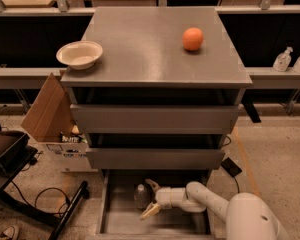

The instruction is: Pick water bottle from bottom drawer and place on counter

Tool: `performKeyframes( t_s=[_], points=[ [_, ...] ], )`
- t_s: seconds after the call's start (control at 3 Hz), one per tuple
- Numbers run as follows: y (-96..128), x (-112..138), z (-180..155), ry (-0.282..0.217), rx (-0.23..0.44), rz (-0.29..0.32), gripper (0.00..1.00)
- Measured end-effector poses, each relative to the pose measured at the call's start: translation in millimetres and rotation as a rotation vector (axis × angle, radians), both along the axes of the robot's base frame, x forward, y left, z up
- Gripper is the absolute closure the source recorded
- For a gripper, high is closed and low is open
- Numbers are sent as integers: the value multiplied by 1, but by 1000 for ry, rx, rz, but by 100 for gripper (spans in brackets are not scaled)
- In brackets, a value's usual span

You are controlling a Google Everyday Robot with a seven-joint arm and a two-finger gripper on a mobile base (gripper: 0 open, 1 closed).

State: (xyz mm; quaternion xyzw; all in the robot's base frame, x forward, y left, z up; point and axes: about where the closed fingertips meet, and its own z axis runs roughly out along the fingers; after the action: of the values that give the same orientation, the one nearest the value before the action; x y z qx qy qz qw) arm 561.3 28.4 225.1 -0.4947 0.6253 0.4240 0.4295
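Note:
The water bottle (141,196) is small and clear and stands upright on the grey floor of the open bottom drawer (121,220). My gripper (151,198) is inside that drawer, just right of the bottle, open, with one finger above and one below its right side. The fingers are not closed on it. The arm reaches in from the lower right. The grey counter (140,49) tops the cabinet.
An orange (193,38) sits on the counter at the back right and a white bowl (79,54) at its left edge. A cardboard box (49,115) leans left of the cabinet. Pump dispenser bottles (282,60) stand on the right bench. Cables lie on the floor at left.

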Motion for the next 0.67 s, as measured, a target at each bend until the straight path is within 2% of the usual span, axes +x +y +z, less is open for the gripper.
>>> performKeyframes(
  t_s=[0.33,0.67],
  points=[
    [16,17,-7,4,70,-27,0],
    [31,23,-4,30,124,-18,18]
  ],
)
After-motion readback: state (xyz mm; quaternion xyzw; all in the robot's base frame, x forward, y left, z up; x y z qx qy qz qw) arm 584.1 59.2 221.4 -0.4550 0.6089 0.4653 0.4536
